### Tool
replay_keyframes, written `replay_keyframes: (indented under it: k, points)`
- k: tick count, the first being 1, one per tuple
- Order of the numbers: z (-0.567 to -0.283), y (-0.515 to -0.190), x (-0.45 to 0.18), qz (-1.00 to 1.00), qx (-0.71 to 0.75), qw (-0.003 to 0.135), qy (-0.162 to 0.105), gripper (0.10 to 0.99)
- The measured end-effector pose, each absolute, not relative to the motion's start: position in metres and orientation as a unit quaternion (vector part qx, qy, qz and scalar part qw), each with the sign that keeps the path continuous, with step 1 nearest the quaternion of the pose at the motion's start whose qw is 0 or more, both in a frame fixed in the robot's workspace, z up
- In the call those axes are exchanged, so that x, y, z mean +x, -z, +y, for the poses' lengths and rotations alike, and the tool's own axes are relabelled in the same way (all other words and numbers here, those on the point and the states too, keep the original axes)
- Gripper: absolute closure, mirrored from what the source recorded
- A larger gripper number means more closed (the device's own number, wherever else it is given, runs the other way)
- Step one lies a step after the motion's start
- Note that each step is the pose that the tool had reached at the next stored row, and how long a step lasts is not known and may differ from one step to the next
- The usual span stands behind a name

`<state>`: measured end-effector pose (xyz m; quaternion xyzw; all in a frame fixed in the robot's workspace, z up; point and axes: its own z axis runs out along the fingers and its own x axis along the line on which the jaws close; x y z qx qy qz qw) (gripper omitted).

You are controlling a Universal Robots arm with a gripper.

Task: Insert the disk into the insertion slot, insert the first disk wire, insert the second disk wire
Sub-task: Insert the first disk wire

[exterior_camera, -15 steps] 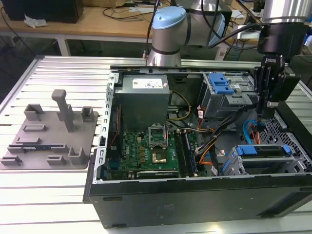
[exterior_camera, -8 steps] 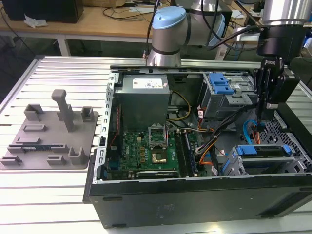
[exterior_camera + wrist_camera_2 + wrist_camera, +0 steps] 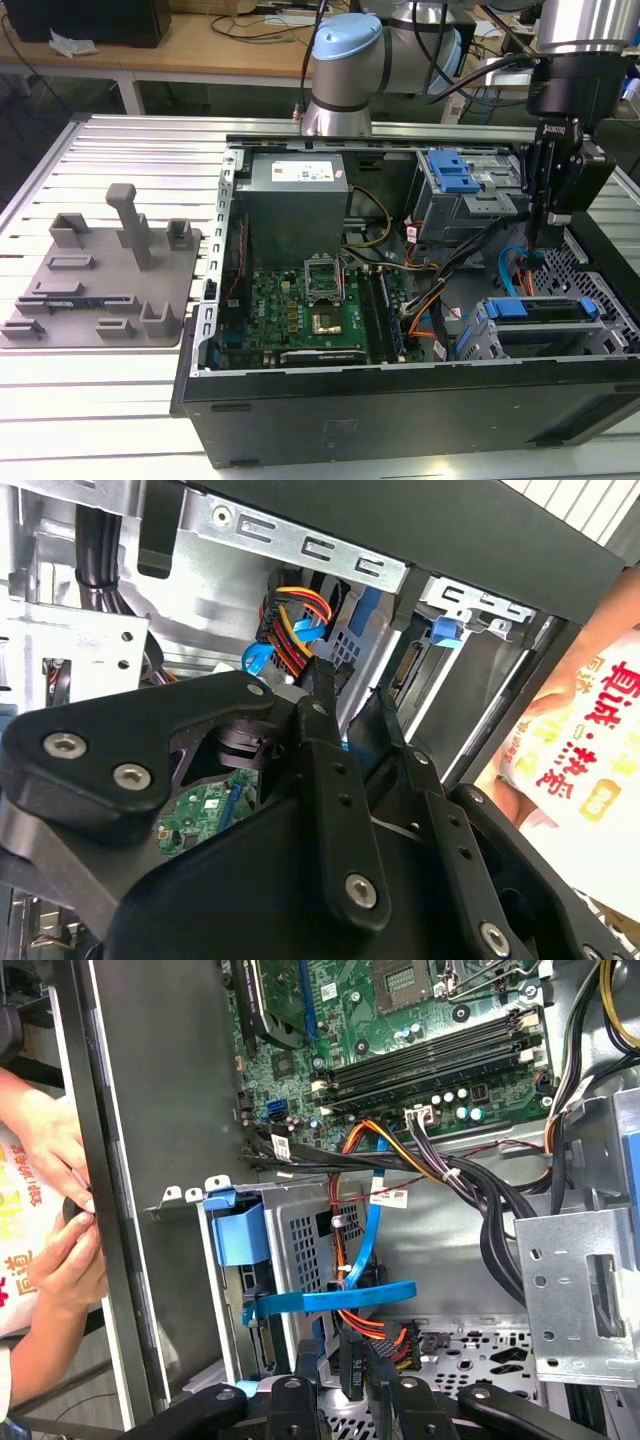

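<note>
The disk (image 3: pixel 550 335) lay flat as a dark grey slab framed in a bright blue plastic caddy. It sat inside the insertion slot (image 3: pixel 478 345), a low grey sheet-metal cage in the corner of the open computer case (image 3: pixel 400 410), at the exterior view's right. In the first wrist view the cage's perforated wall (image 3: pixel 300 1230) was plain to see, with the caddy's blue tab (image 3: pixel 240 1235) at its open end.

The case stood on a slatted aluminium bench (image 3: pixel 100 400), and its motherboard (image 3: pixel 310 310) lay toward the exterior view's left of the cage. The taller drive bay with a blue latch (image 3: pixel 455 185) stood behind the cage.

The Universal Robots arm (image 3: pixel 345 60) hung its jaws just above the end of the cage nearest that bay, close over the disk's connector end. A blue data cable (image 3: pixel 330 1300) looped across the cage wall near the jaws. A bundle of red, orange, yellow and black wires (image 3: pixel 345 1220) ran down beside it to a black connector (image 3: pixel 352 1360).

The jaws stood nearly together, and the black fingers (image 3: pixel 308 1370) flanked that connector and pinched it between them. In the second wrist view the fingers (image 3: pixel 325 740) converged toward the same bundle (image 3: pixel 295 605).

Outside the case wall, a person's hands (image 3: pixel 55 1260) held a white packet with red print (image 3: pixel 590 730).
</note>
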<state>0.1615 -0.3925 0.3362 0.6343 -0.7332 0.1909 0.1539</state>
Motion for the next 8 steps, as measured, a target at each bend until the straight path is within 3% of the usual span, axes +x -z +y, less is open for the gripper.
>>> replay_keyframes:
  k: [8]
  points:
    - [-0.3924,-0.3361,0.1615,-0.733,0.634,0.154,-0.191,0.776]
